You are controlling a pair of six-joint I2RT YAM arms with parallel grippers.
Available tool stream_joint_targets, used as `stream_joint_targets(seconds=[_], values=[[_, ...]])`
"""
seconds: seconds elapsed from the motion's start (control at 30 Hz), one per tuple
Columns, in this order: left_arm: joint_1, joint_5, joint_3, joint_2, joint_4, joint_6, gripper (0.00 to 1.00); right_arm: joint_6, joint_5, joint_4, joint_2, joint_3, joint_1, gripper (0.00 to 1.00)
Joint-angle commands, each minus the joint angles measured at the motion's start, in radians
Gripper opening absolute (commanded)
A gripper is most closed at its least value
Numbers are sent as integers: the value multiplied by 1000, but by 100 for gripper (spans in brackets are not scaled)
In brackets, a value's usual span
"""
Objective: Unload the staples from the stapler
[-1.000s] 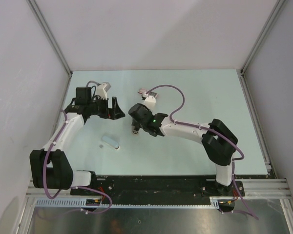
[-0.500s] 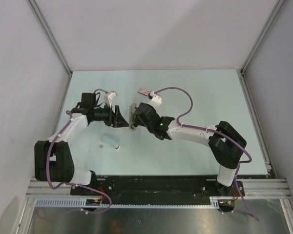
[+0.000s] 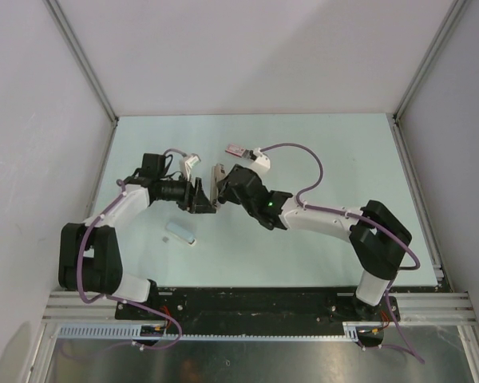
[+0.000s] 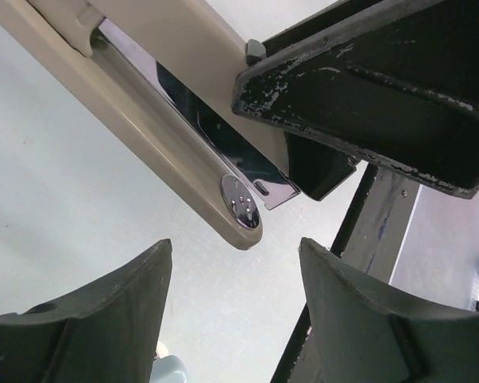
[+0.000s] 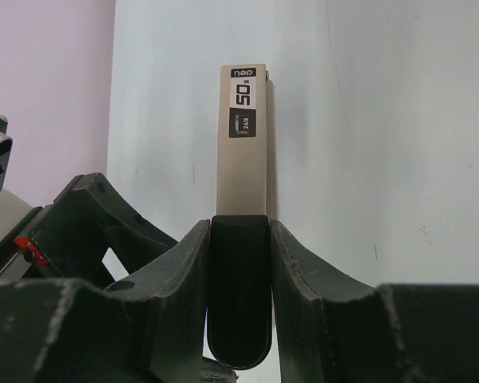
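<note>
Top view: the right gripper (image 3: 222, 188) is clamping a beige stapler (image 3: 218, 182) above the counter's (image 3: 343, 152) middle, the left gripper (image 3: 204, 198) facing it closely. A pink block (image 3: 236, 149) is lying toward the far edge, a pale blue piece (image 3: 180, 233) toward the near-left corner. Left wrist: its fingers (image 4: 88, 319) are standing apart, empty, the stapler's chrome anvil (image 4: 241, 203) showing just beyond. Right wrist: the stapler's black end is sitting pinched, beige body pointing away.
</note>
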Motion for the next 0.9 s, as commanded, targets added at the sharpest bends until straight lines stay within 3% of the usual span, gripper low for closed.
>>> stream_joint_targets(seconds=[0.0, 0.3, 0.87], values=[[-4, 38, 4, -10, 4, 113, 69, 45, 11, 127, -88, -13, -8, 0], [-4, 48, 36, 23, 3, 94, 64, 83, -21, 167, -79, -28, 1, 0], [-7, 44, 64, 47, 4, 111, 33, 85, -76, 214, -61, -29, 18, 0]])
